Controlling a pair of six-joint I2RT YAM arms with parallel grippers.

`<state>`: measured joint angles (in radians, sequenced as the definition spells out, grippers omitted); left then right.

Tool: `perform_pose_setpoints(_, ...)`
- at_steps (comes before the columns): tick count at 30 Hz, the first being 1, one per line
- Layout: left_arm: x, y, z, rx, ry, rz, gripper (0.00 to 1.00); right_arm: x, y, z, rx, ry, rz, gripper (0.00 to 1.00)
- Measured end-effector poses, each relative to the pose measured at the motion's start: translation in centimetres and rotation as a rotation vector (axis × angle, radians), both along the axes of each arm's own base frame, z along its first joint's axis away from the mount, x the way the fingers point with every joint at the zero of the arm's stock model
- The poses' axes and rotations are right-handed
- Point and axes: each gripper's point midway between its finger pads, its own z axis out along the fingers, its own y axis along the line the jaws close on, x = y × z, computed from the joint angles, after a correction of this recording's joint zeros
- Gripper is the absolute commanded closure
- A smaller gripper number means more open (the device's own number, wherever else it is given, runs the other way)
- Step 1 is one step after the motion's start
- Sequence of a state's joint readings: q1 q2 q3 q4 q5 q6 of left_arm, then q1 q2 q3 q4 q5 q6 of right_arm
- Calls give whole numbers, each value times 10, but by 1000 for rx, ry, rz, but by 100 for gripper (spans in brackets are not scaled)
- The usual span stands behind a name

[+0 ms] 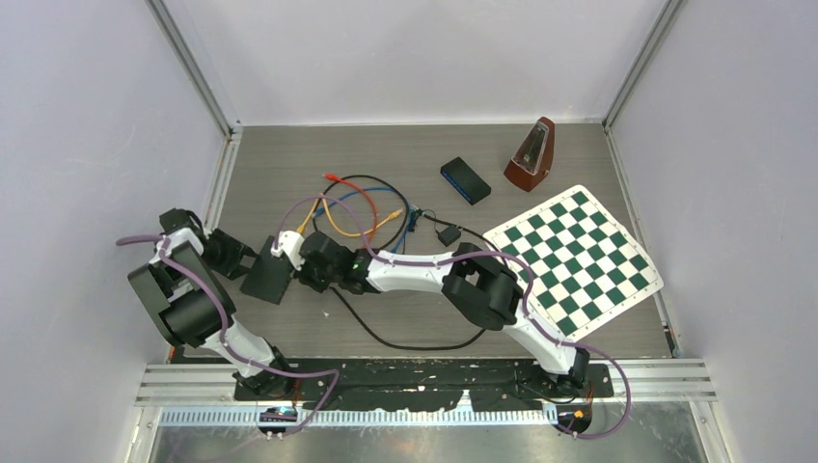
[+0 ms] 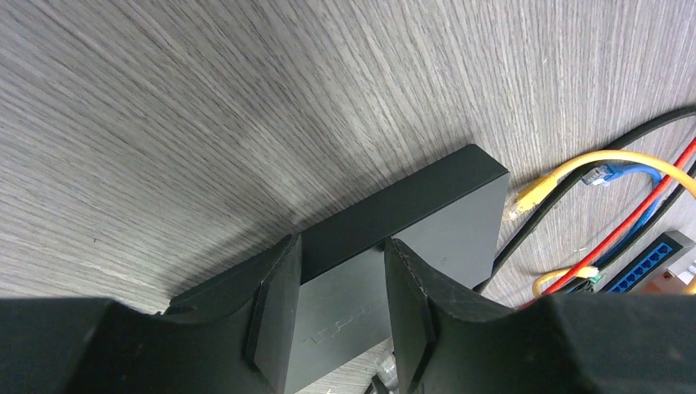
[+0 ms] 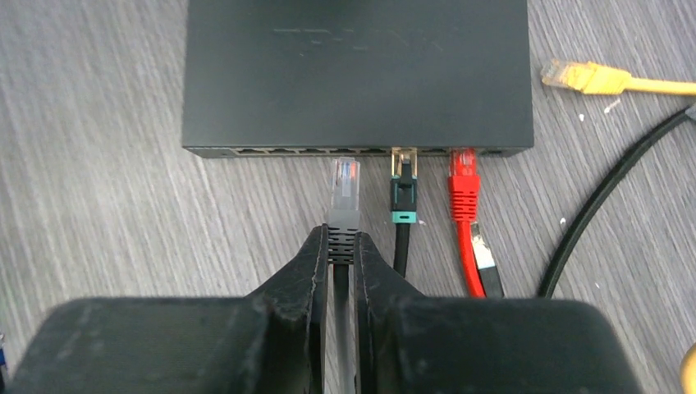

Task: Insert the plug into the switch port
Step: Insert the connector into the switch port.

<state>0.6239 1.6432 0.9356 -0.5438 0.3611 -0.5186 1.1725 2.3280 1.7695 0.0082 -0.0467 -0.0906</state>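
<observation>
Light fell evenly from overhead, fairly bright. The top view was sharp, with soft shadows under the arms on the table [image 1: 405, 154]. The left gripper's fingers [image 2: 275, 328] at 6 o'clock were dark and blurred. The plug [image 3: 345, 176] and switch [image 3: 353, 74] showed crisply, with faint sheen at 12 o'clock.

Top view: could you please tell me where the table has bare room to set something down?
Bare table lies at the far left, between the cables and back wall, and near right, between chessboard and base rail. The near left is crowded: left gripper, right gripper, switch and cables meet there.
</observation>
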Motion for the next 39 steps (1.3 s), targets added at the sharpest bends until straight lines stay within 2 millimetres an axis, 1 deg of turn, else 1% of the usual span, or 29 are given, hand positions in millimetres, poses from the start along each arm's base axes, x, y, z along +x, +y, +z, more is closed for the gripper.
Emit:
perform_pose_setpoints(5, 0, 0, 0, 1, -2, -4, 56, 5, -5, -13, -50, 20, -50, 95)
perform_pose_setpoints(10, 0, -1, 0, -2, -4, -5, 56, 5, -10, -27, -82, 49, -80, 95)
perform_pose_setpoints(12, 0, -1, 0, -2, -6, -7, 56, 5, -9, -31, -86, 60, -85, 95)
perform_pose_setpoints(20, 2, -2, 0, -8, -16, -10, 57, 8, 5, -28, -55, 81, -92, 95)
perform_pose_setpoints(39, 6, -3, 2, -17, -46, -16, 57, 2, 9, -30, -29, 106, -64, 95)
